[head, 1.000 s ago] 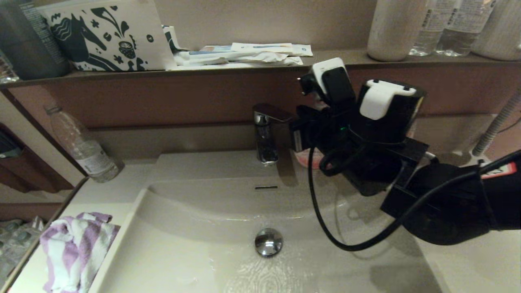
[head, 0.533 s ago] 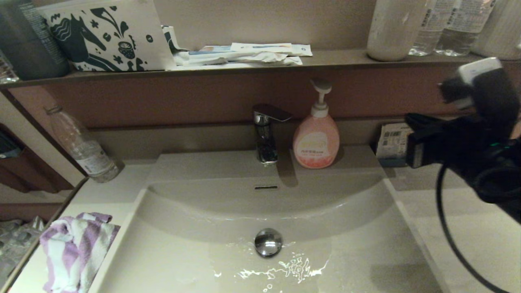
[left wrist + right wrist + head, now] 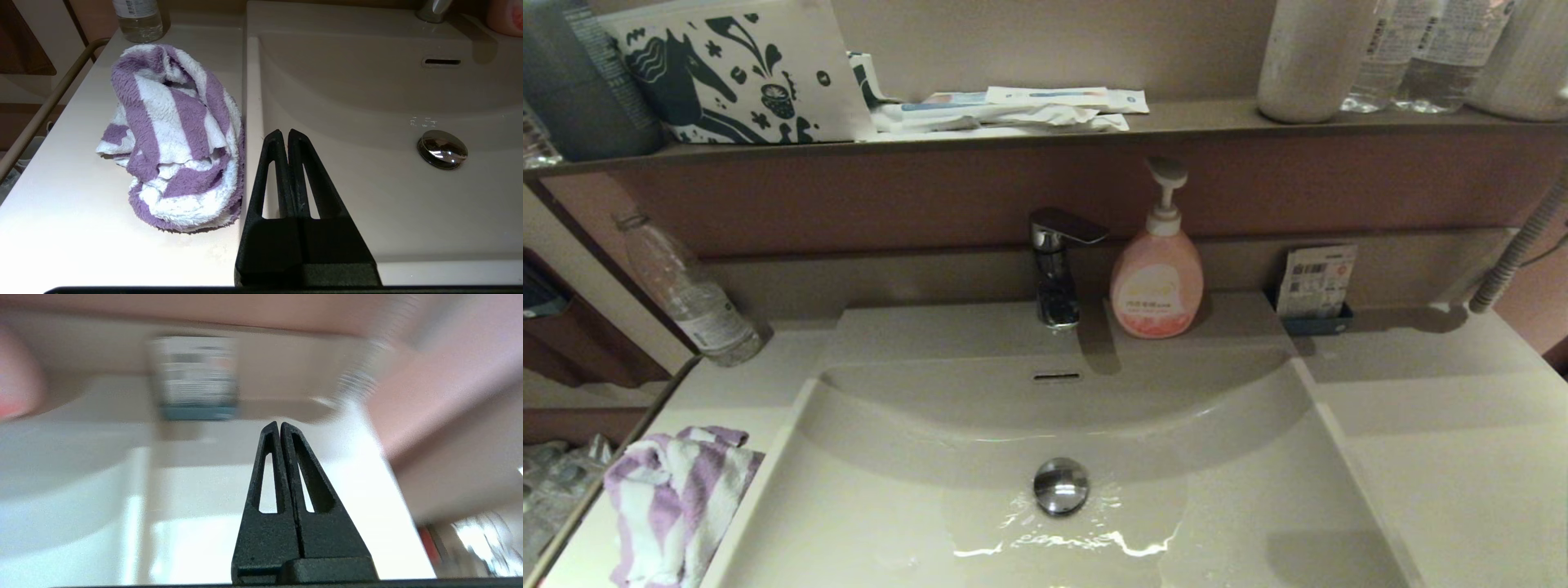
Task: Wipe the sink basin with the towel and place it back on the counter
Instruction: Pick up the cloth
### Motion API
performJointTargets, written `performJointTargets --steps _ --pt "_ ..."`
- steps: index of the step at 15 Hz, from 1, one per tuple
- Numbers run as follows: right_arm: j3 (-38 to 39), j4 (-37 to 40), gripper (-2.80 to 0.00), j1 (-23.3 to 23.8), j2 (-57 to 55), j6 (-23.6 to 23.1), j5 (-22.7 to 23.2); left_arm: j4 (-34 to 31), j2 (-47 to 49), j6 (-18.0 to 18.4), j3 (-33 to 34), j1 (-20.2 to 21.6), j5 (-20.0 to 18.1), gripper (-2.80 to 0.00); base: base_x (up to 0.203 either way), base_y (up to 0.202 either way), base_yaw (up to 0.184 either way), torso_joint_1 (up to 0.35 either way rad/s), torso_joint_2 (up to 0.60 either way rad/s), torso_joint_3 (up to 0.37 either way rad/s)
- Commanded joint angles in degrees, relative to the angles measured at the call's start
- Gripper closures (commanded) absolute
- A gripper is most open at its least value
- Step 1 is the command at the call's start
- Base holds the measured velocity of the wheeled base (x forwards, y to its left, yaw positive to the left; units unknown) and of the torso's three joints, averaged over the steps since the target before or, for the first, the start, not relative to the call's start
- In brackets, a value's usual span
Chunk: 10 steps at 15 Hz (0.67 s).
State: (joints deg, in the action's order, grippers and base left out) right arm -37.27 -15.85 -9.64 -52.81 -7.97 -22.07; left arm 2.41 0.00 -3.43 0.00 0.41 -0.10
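The purple and white striped towel point(image 3: 670, 502) point(image 3: 175, 139) lies crumpled on the counter point(image 3: 727, 392) point(image 3: 61, 228) just left of the sink basin point(image 3: 1217, 506) point(image 3: 367, 106). A film of water glistens around the chrome drain plug point(image 3: 1061, 486) point(image 3: 442, 148). My left gripper point(image 3: 284, 132) is shut and empty, hovering near the basin's left rim beside the towel. My right gripper point(image 3: 279, 424) is shut and empty over the right side of the counter point(image 3: 359, 486). Neither arm shows in the head view.
A chrome faucet point(image 3: 1058, 265) and a pink soap bottle point(image 3: 1157, 273) stand behind the basin. A clear plastic bottle point(image 3: 690, 294) stands at the back left, a small card holder point(image 3: 1315, 286) at the back right. The brown shelf point(image 3: 1013, 135) above carries packets, a pouch and bottles.
My right arm has swung away from the faucet to the right and left the head view, uncovering the soap bottle. The towel has not moved. The water in the basin still ripples.
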Motion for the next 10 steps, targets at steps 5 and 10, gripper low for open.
performJointTargets --steps 5,10 --pt "3.2 4.3 0.00 10.0 17.6 4.5 -5.5 0.0 0.1 0.0 0.0 0.0 0.0 0.00 0.000 0.000 0.000 0.000 0.00 0.000" --pt "5.8 21.4 0.00 10.5 37.1 5.7 -5.5 0.0 0.1 -0.1 0.0 0.0 0.0 0.00 0.000 0.000 0.000 0.000 0.00 0.000"
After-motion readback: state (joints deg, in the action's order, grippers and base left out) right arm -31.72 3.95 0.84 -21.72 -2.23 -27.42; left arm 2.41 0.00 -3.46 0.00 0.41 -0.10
